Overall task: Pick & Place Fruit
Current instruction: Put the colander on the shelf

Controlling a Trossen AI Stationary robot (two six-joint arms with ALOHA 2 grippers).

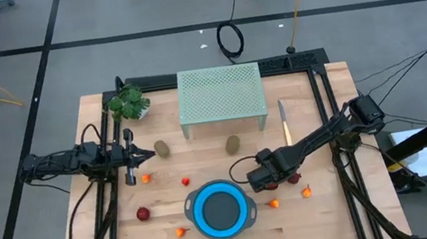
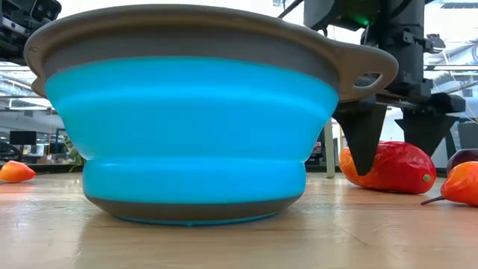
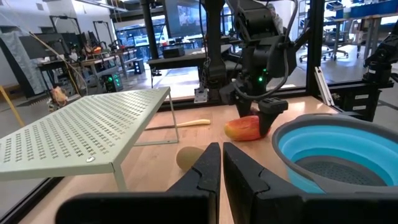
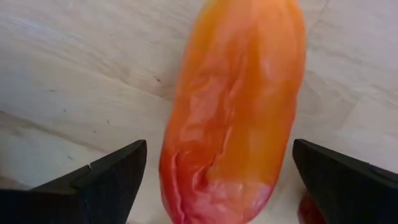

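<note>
Two arms on our table, only one busy. Our right gripper (image 1: 268, 180) is down just right of the blue collapsible bowl (image 1: 220, 209), fingers (image 4: 102, 177) spread wide on either side of the long orange-red fruit (image 4: 233, 112), which lies flat on the wooden table (image 1: 335, 211); we can't tell if they touch it. Our left gripper (image 1: 145, 155) sits over the table's left side, fingers (image 3: 202, 171) pressed together on nothing, pointing at a brown kiwi (image 1: 162, 149). Another kiwi (image 1: 233, 143) sits near the green rack (image 1: 221, 93), and small red and orange pieces lie scattered around the bowl.
</note>
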